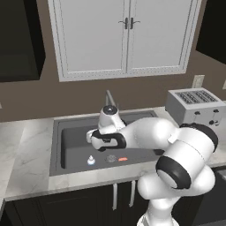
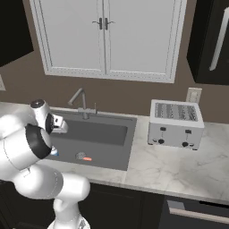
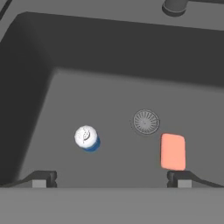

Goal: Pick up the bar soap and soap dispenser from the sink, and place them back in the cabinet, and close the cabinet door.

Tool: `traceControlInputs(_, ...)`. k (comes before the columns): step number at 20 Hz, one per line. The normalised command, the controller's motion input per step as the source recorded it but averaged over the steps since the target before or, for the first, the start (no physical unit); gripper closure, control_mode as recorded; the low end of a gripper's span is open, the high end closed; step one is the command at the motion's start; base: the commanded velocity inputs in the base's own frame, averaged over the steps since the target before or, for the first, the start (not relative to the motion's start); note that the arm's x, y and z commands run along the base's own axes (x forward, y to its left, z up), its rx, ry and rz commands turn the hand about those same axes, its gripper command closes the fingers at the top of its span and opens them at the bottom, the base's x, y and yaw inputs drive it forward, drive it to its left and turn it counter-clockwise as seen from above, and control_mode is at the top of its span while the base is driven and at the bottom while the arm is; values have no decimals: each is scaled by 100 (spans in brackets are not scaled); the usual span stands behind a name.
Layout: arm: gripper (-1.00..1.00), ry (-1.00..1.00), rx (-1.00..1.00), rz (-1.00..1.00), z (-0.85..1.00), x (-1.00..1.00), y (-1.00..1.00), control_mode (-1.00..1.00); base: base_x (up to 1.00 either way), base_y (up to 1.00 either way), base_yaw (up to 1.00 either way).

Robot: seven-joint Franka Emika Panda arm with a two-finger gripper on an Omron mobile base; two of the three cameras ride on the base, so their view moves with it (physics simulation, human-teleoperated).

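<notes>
The jaws [image 3: 111,178] are wide open and hold nothing; the small blue soap dispenser with a white pump top [image 3: 87,138] stands upright below, probably nearer the left tip.

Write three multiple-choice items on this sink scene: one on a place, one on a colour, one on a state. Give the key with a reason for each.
1. Where does the bar soap lie?
A. On the counter by the toaster
B. On the sink floor beside the drain ring
C. On top of the soap dispenser

2. What colour is the body of the soap dispenser?
A. Blue
B. Green
C. Yellow

3. How is the gripper at this moment?
A. Shut on the bar soap
B. Shut on the faucet
C. Open, holding nothing

Key: 1 B, the hand view shows the orange-red bar flat on the basin floor next to the drain ring. 2 A, blue shows below its white pump top. 3 C, the fingertips stand wide apart above the basin, with both soaps lying free below.
</notes>
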Motion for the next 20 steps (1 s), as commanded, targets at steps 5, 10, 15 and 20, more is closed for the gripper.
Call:
traceControlInputs(5, -100, 0, 0, 0, -10, 5, 0, -100, 0, 0, 0)
traceControlInputs(10, -100, 0, 0, 0, -12, 9, 0, -100, 0, 0, 0)
traceControlInputs(15, -100, 0, -1, 0, -15, 10, 1, -100, 0, 0, 0)
traceControlInputs(20, -100, 0, 0, 0, -14, 10, 4, -100, 0, 0, 0)
